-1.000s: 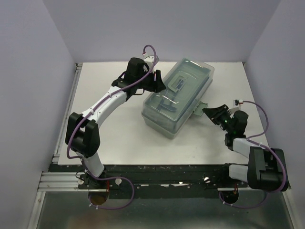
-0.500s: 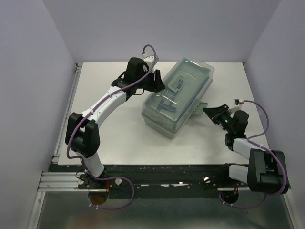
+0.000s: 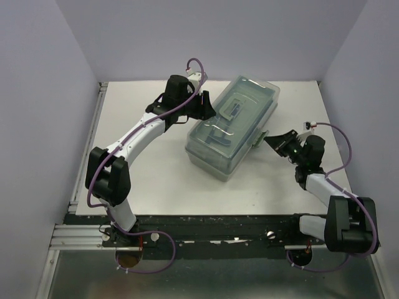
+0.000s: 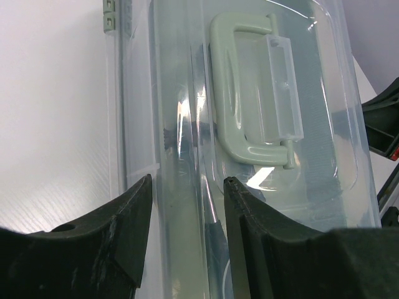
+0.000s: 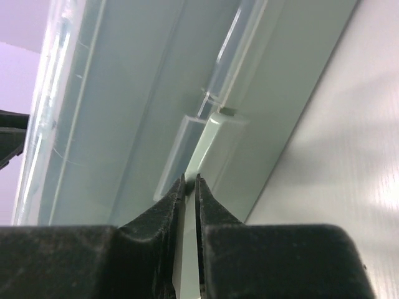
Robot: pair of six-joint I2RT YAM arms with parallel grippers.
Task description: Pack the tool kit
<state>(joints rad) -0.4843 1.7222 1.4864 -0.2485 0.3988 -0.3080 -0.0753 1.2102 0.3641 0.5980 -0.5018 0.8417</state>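
**Toolbox closed; right jaws on the latch**

Position: the toolbox (image 3: 227,134) sits askew in the middle of the table (image 3: 156,180) with its lid (image 4: 181,81) down. Dark shapes show through the lid, but you cannot tell which tools they are. No tool lies loose on the table.

Handling (judged):
- The shell is rigid plastic, bulky, and probably heavier than it looks since it is loaded.
- The clear lid is smooth, so expect pads to slip on it and the panel to flex.
- Pushed from one side only, the box will likely slide on the bare table, so brace it.
- To lift, take the pale handle (image 4: 232,93), which lies flat on top of the lid.
- To fasten, work the latch (image 5: 209,140) on the right long side. It is a thin hinged flap, so press it home and don't twist it.

Left gripper (image 4: 188,182): the jaws are wide apart and straddle the lid's left long edge. You cannot tell whether the pads touch it.

Right gripper (image 5: 190,180): the jaws are almost together with the latch flap's edge between the tips, apparently pinched.

Obstructions: nothing stands between either gripper and the box. The left arm lies along the box's hinge (image 4: 110,14) side, so it blocks any swing of the lid that way.
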